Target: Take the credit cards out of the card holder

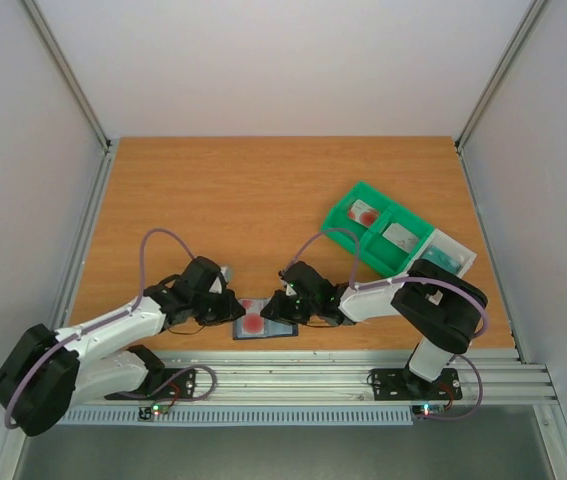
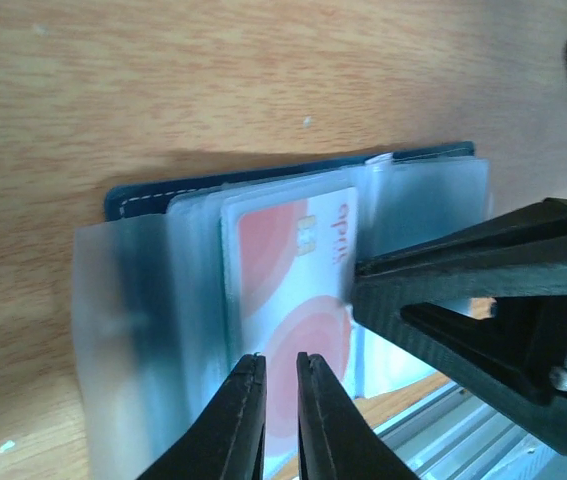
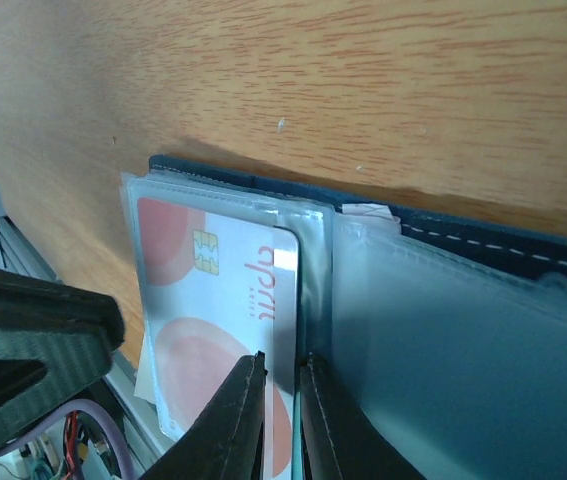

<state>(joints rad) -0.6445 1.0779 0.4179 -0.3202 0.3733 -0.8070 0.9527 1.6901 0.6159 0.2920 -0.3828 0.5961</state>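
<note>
My L gripper (image 2: 281, 362) is sitting over the top credit card (image 2: 283, 240), jaws nearly together; can't tell if it's pinching. The card holder (image 1: 281, 328) is lying open near the front edge, btw both grippers. My R gripper (image 3: 283, 365) is straddling the card's edge, grip unclear too. I'm prob. working this card from its sleeve. Next: firm pinch, slide out. Wood table (image 1: 263, 200), white walls (image 1: 263, 60).

Red lettering on the top credit card (image 3: 218, 300) is partly readable.

Robot lab cell, white enclosure walls (image 1: 263, 60), aluminium rails (image 1: 313, 375), wooden tabletop (image 1: 263, 190)
</note>
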